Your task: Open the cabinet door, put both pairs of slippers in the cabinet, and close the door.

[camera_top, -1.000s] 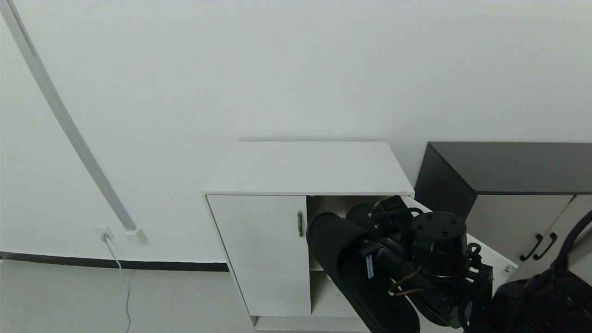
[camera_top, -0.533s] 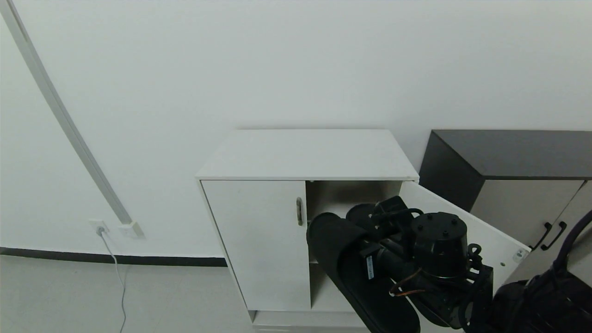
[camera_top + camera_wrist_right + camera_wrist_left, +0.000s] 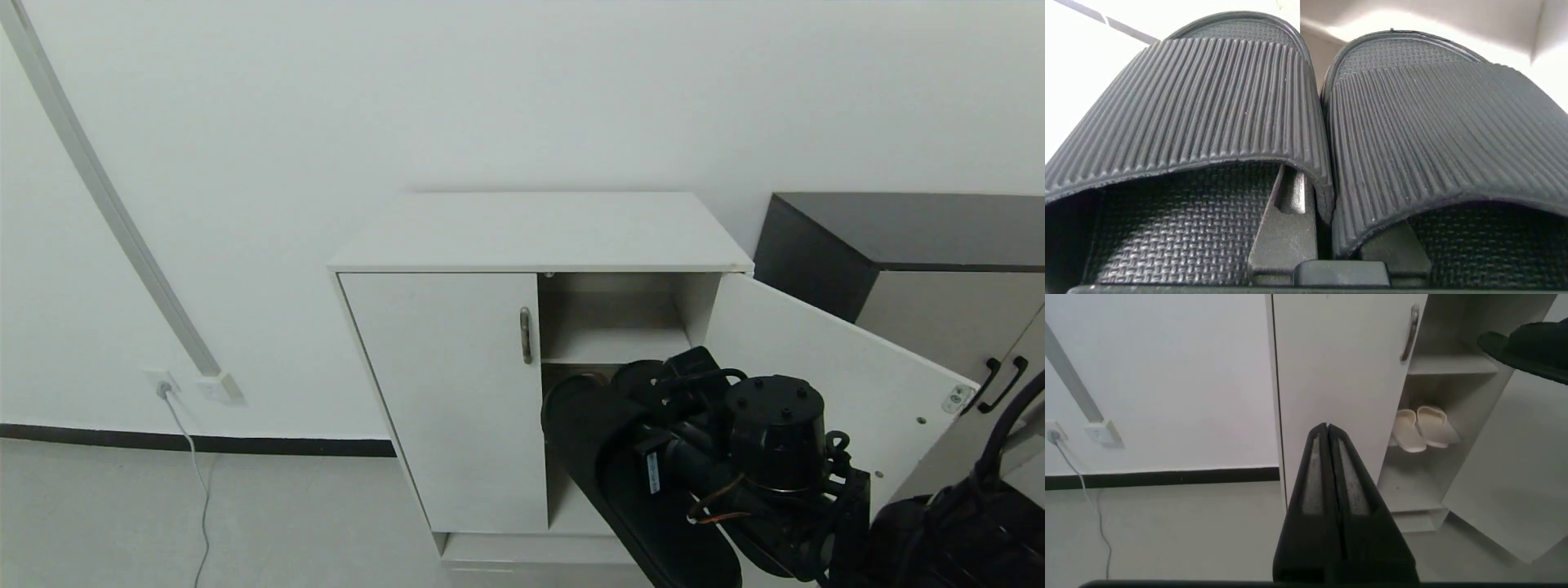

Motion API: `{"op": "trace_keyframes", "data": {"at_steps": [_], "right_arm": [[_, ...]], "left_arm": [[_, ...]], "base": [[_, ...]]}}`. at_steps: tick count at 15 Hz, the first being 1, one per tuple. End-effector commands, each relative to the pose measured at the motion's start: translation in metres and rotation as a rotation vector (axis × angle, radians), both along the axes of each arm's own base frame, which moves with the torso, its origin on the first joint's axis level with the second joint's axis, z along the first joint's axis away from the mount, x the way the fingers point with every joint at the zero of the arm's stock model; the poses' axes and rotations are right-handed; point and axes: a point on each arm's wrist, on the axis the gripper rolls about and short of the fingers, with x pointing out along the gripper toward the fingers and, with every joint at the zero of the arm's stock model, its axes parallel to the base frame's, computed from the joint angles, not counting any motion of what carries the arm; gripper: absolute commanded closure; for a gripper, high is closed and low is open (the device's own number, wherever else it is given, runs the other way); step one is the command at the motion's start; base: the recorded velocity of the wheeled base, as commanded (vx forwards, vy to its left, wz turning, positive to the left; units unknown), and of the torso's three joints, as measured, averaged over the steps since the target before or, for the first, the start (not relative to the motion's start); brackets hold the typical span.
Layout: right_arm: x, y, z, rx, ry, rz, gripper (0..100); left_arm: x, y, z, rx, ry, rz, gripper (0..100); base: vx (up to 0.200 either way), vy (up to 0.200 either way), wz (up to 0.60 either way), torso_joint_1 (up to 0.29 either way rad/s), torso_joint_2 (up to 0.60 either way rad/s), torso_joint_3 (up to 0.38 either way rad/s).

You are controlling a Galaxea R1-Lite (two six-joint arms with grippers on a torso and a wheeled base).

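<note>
Pinching the black slippers (image 3: pixel 1233 106) together along their inner sides, the right gripper (image 3: pixel 1327 241) is narrowed onto the pair. A finger seems to sit under each ribbed strap, which would let one grasp carry both shoes side by side. They hang in the air just near the open right half of the white cabinet (image 3: pixel 539 233), toes aimed at the opening, and I take that as lining up for a straight push inward. The right door (image 3: pixel 824 367) is swung wide to the right, well out of the arm's way. The left door (image 3: pixel 441 392) is closed, its handle (image 3: pixel 526 335) beside the gap.

Inside, a pale pair of slippers (image 3: pixel 1425 429) sits on the lower shelf with bare shelf beside it. The upper shelf (image 3: pixel 612 347) is bare too, so either level could take the black pair. From here I cannot tell which is intended.

Off to the left and nearer, the left gripper (image 3: pixel 1327 482) has its fingers pressed together on nothing. It looks parked, perhaps kept free for the door. A dark cabinet (image 3: pixel 898 237) stands just right of the white one.
</note>
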Motion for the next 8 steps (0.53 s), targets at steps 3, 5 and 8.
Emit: {"op": "trace_keyframes", "data": {"at_steps": [3, 5, 8], "right_arm": [[0.0003, 0.0003, -0.0012, -0.003, 0.002, 0.0, 100], [-0.0006, 0.0, -0.0022, -0.007, 0.005, 0.001, 100], [-0.0016, -0.0003, -0.0027, -0.009, 0.008, 0.004, 100]], "left_arm": [[0.0, 0.0, -0.0001, 0.0, 0.0, 0.0, 100], [0.0, 0.0, -0.0001, 0.0, 0.0, -0.002, 100], [0.0, 0.0, -0.0001, 0.0, 0.0, 0.0, 100]], "base": [[0.0, 0.0, 0.0, -0.183, 0.5, 0.32], [0.0, 0.0, 0.0, -0.176, 0.49, 0.32], [0.0, 0.0, 0.0, -0.155, 0.48, 0.323]]}}
